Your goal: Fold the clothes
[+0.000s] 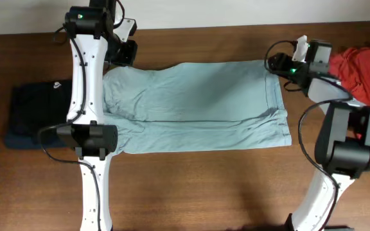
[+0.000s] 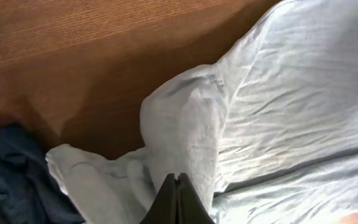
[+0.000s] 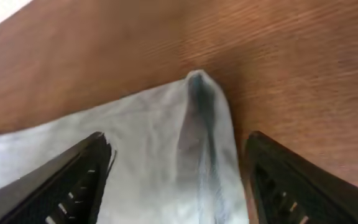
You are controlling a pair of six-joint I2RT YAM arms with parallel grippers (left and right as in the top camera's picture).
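The clothes: a pale grey-blue T-shirt [image 1: 198, 102] lies spread lengthwise across the middle of the wooden table, its near part folded over. My left gripper [image 1: 126, 51] is at the shirt's far left corner. In the left wrist view its jaws [image 2: 177, 178] are shut tight, with a raised hump of the shirt [image 2: 179, 124] standing right at the tips. My right gripper [image 1: 272, 64] is at the far right corner. It is open in the right wrist view [image 3: 178, 140], its fingers on either side of the shirt's bunched corner [image 3: 197, 99].
A dark navy garment [image 1: 34, 106] with a small white logo lies folded at the left, close to the shirt [image 2: 5, 177]. A red garment [image 1: 368, 67] is heaped at the right edge. Bare wood table [image 1: 204, 186] runs along the front.
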